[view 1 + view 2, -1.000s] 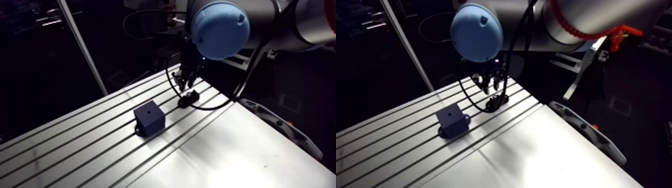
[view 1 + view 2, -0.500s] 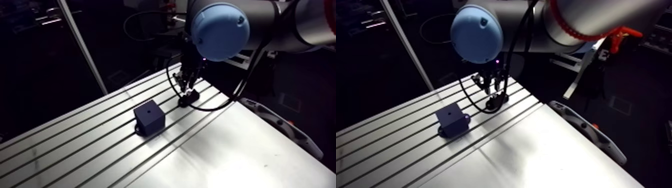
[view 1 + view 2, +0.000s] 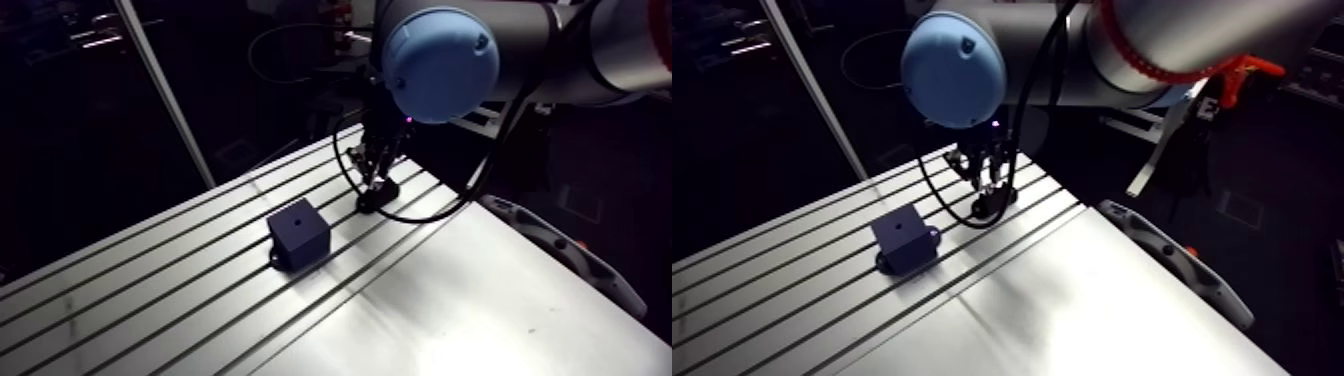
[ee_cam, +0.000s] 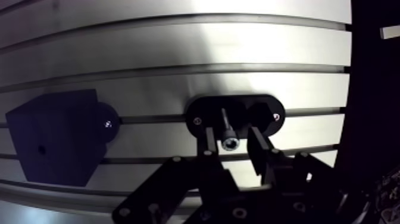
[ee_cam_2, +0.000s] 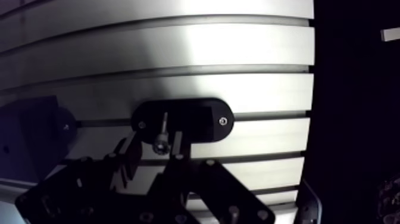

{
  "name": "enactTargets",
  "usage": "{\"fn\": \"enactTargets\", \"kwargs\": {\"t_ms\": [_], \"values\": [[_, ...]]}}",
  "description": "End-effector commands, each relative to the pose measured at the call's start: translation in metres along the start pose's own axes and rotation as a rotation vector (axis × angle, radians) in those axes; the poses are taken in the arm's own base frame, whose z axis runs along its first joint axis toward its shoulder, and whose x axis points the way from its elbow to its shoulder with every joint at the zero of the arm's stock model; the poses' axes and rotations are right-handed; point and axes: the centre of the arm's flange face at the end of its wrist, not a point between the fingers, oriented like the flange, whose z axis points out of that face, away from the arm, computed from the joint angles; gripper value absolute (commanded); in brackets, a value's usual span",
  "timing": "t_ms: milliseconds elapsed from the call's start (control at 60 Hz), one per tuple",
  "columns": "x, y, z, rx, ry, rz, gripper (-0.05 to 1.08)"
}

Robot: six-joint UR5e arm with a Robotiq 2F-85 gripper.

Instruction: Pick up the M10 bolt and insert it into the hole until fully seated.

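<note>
Slotted aluminium table [image 3: 480, 290] as work surface, with parallel grooves along its length. Item count on table: one dark cube-shaped block [image 3: 299, 238], one black oval holder [image 4: 205, 110], one M10 bolt [image 4: 227, 128]. One hole [image 3: 298, 219] only, centred in top face of block and unfilled. Two bright screws [image 4: 197, 121] in holder, one near each end. Block and holder near each other on same stretch of table, apart, not touching. M10 bolt upright in holder, off-centre toward the screw nearer the block, socket head uppermost and facing the wrist camera; too small to make out in the arm view. One gripper [image 4: 232, 136] with two fingers [image 4: 257, 146], directly above holder, one finger on each side of bolt head. Jaws released — narrow gap visible on both sides of head, nothing grasped. Compared with the earlier arm view: gripper lower and closer to holder. Block and holder in unchanged places on table — no shift of either. M10 bolt not yet lifted out of holder, well clear of hole.
</note>
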Motion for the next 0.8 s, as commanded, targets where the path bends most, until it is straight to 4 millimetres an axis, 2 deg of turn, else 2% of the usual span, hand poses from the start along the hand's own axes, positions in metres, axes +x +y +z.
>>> {"fn": "enactTargets", "kwargs": {"t_ms": [17,800], "values": [[-0.0005,0.0001,0.0037,0.002,-0.007,0.0,0.59],[-0.0038,-0.0001,0.0076,-0.006,-0.025,0.0,0.6]]}}
